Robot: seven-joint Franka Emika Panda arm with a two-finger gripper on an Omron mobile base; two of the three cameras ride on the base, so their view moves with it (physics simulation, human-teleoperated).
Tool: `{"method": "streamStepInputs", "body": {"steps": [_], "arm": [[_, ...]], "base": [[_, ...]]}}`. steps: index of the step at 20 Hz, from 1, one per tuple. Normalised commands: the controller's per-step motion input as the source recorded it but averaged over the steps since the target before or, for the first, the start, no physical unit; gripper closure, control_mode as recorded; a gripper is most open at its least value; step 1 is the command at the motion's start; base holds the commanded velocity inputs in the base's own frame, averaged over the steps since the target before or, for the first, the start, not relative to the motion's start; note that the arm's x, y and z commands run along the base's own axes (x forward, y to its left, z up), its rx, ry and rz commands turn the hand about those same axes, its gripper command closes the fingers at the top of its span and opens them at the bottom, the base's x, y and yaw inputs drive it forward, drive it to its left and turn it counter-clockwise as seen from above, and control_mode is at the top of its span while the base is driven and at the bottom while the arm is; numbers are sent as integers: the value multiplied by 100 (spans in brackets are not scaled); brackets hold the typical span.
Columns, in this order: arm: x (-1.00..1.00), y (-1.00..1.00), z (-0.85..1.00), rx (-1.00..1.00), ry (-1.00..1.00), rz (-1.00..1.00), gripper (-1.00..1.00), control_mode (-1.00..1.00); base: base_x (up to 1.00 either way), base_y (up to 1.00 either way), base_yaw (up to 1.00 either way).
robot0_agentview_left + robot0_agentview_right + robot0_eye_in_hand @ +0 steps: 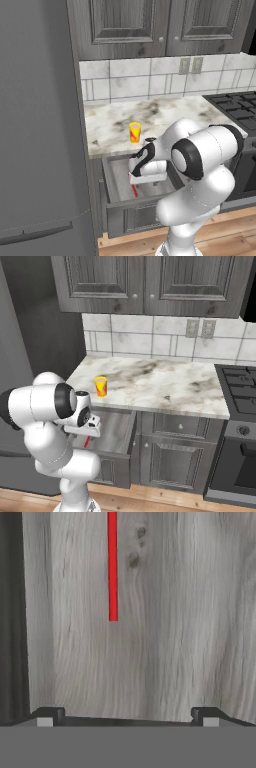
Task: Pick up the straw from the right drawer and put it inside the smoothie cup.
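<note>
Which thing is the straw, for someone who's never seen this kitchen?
Find the marble counter left of the stove; under it the left drawer stands open. On its pale grey floor lies the straw, a thin straight red stick, the only red thing inside.

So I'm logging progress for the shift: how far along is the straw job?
Done: the left drawer is open and the gripper is over its floor. In hand: nothing; the gripper is open, and the straw lies flat ahead of its fingertips. Left: grasp the straw, lift it, and put it in the smoothie cup on the counter.
</note>
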Motion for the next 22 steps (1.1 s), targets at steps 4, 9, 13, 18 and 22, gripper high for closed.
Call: {"method": "streamStepInputs", "body": {"steps": [4, 9, 13, 18, 22], "arm": [[1, 0, -25, 0, -9, 0, -100, -100], [5, 1, -23, 0, -8, 0, -100, -100], [9, 4, -15, 0, -5, 0, -100, -100], [15, 8, -8, 0, -2, 0, -100, -100], [20, 3, -3, 0, 0, 0, -100, -100]], "base": [[0, 0, 0], [0, 0, 0], [0, 0, 0], [0, 0, 0], [0, 0, 0]]}}
